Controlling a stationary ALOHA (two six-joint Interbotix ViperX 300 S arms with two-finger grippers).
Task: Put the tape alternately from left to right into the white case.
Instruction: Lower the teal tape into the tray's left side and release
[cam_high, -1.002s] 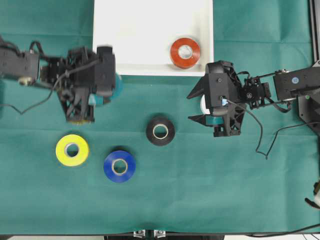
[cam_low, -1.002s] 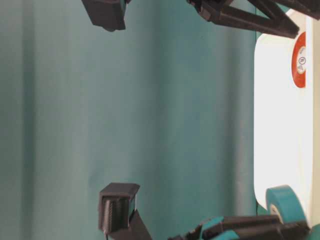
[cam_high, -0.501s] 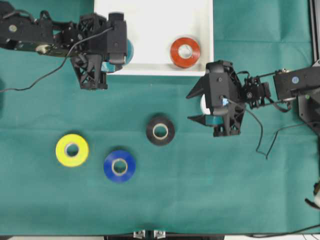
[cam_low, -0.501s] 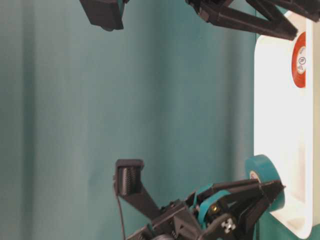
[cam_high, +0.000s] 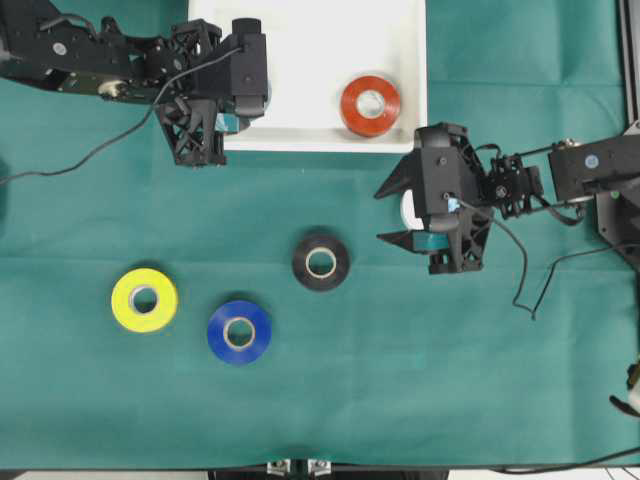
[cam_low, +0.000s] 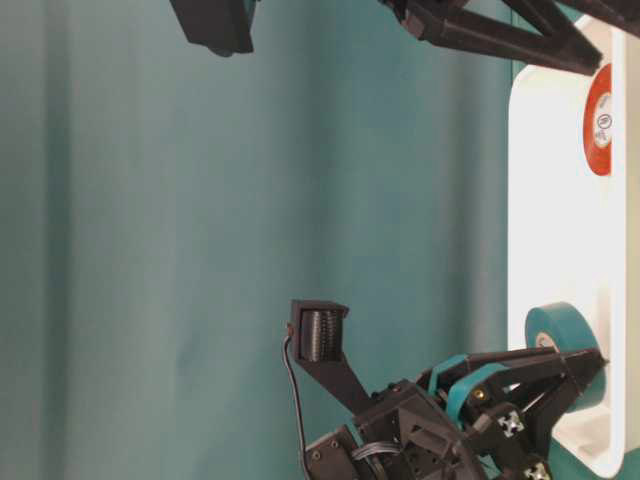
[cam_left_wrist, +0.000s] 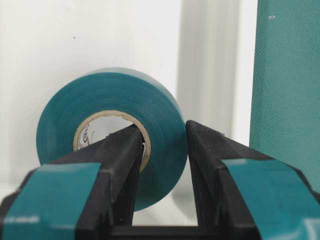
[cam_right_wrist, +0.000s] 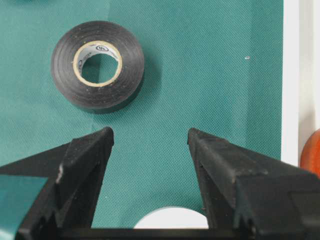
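Observation:
My left gripper (cam_left_wrist: 162, 135) is shut on the teal tape (cam_left_wrist: 110, 130), one finger inside the core and one outside. It holds the roll nearly flat over the left part of the white case (cam_high: 300, 40). From the table-level view the teal tape (cam_low: 565, 335) hangs just above the case floor (cam_low: 550, 200). A red tape (cam_high: 370, 105) lies flat in the case's right part. My right gripper (cam_high: 392, 210) stands open over the cloth, with a white tape (cam_right_wrist: 171, 218) under it and nothing between its fingers. The black tape (cam_high: 321, 262), yellow tape (cam_high: 144, 300) and blue tape (cam_high: 239, 332) lie on the cloth.
A green cloth (cam_high: 450, 380) covers the table. The case's front rim (cam_high: 330, 143) runs between the two arms. Cables (cam_high: 90, 160) (cam_high: 525, 270) trail from the left arm and the right arm.
My left gripper has carried the teal tape from above the cloth, over the front rim and into the case's left part. The right arm has not moved.

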